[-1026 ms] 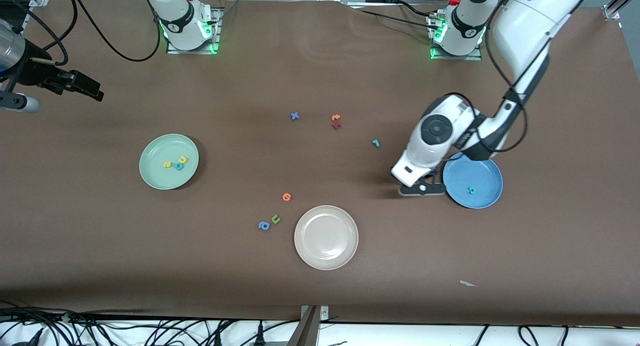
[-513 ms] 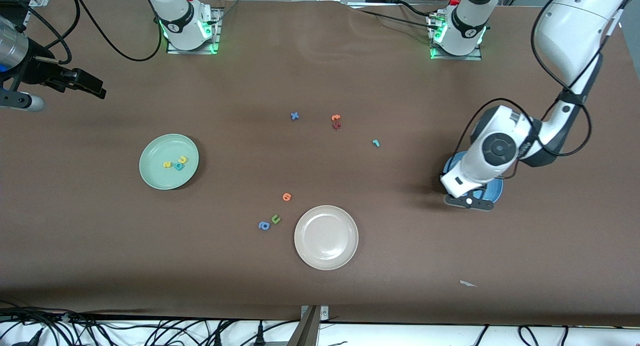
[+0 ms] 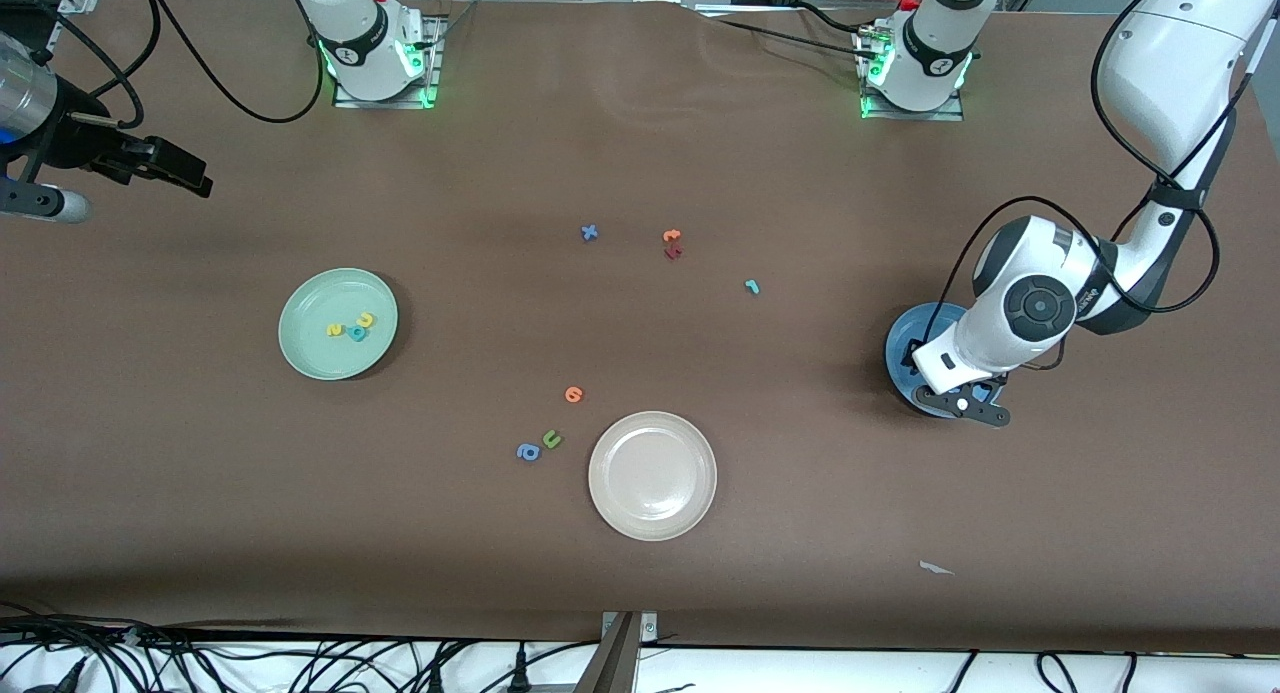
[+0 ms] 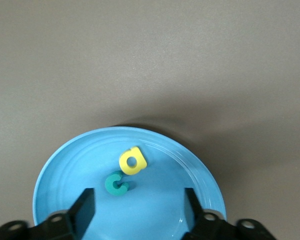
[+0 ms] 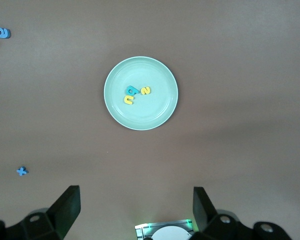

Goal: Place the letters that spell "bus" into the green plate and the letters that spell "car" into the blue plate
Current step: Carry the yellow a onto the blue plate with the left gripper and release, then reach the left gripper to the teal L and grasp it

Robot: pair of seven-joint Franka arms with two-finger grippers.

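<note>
Left claw [image 4: 139, 212] hangs low over the blue plate [image 3: 905, 351], fingers [image 4: 84, 206] spread apart, nothing between them. Yellow "a" [image 4: 132, 160] and teal "c" [image 4: 116, 183] lie loose on the plate floor, touching or nearly so, just ahead of the fingers. Reads as a drop point: the claw sits over the plate's middle so a released letter lands inside the rim rather than on the bench [image 3: 800, 523].

Teal "r" [image 3: 752, 287] is alone on the bench, between the plate and the middle cluster of stray letters. It is the one piece "car" lacks; likely next pick for the left arm, being nearest its end.

Green plate [image 3: 300, 358] toward the right arm's end holds teal "b" [image 5: 132, 90], yellow "u" [image 5: 128, 100] and yellow "s" [image 5: 146, 90], bunched near centre. "bus" looks complete.

Right claw [image 5: 135, 210] waits high, released and empty, over the bench's edge at its own end.

Beige plate [image 3: 652, 528] empty, not part of either word. Blue "a" [image 3: 527, 452] and green "u" [image 3: 551, 438] lie beside it; decoys, best left.
</note>
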